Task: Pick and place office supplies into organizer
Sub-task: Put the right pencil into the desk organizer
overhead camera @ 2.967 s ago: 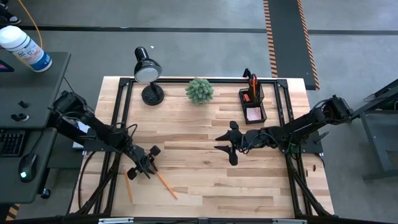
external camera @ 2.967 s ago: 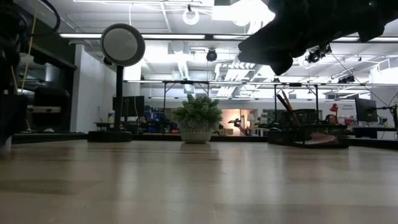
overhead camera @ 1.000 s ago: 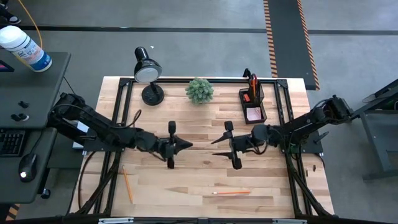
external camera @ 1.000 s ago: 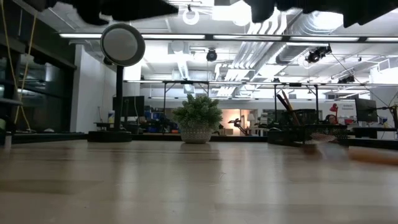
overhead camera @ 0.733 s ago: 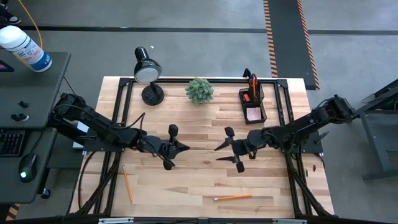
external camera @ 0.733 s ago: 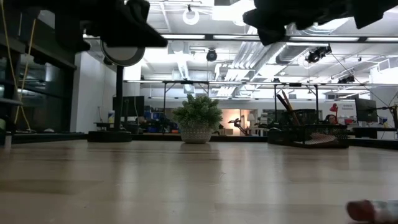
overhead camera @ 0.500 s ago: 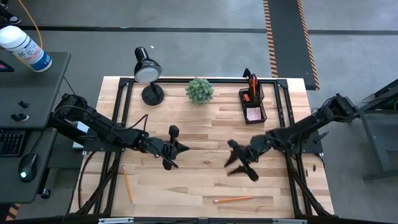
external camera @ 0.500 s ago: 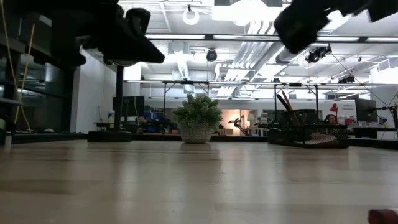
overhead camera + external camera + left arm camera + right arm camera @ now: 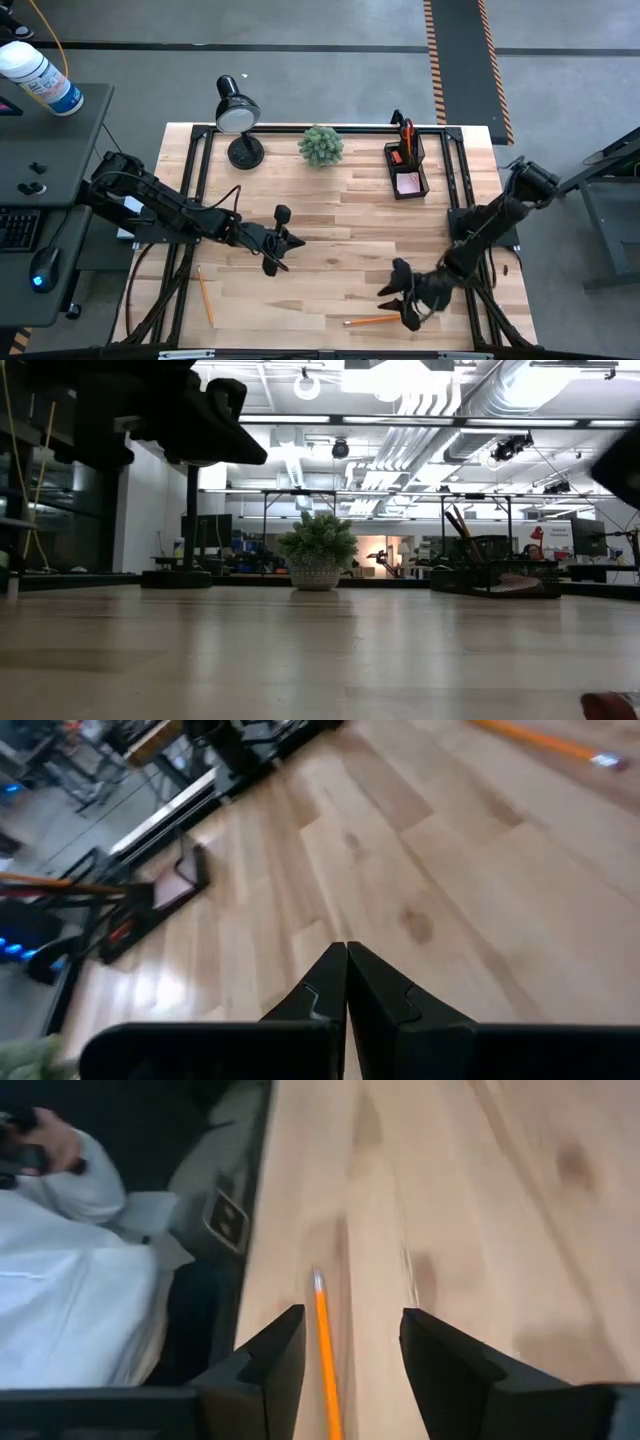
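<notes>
Two pencils sit loose on the counter (image 9: pixel 330 210). One orange pencil (image 9: pixel 371 320) lies near the front edge, just beside the right gripper (image 9: pixel 405 298); the second pencil (image 9: pixel 204 294) lies at the front-left, near the frame rail, well apart from both arms.

Right gripper is low over the front-right part of the counter, jaws parted, nothing between them. In the right wrist view the orange pencil (image 9: pixel 324 1350) runs lengthwise through the gap between the two fingers (image 9: pixel 275 1360), not gripped; whether it touches either finger I can't tell. A person in a white sleeve (image 9: pixel 70 1290) shows past the counter edge in that view.

Left gripper (image 9: pixel 283 243) hangs over the counter's left-middle, jaws clenched tip to tip, empty; the left wrist view confirms the fingers (image 9: pixel 330 985) meet.

Organizer (image 9: pixel 406 165) stands at the back right, pencils upright in the tall cup, pink pad (image 9: pixel 408 183) in the low tray. Desk lamp (image 9: pixel 237 118) and small green plant (image 9: pixel 321 145) stand along the back edge.
</notes>
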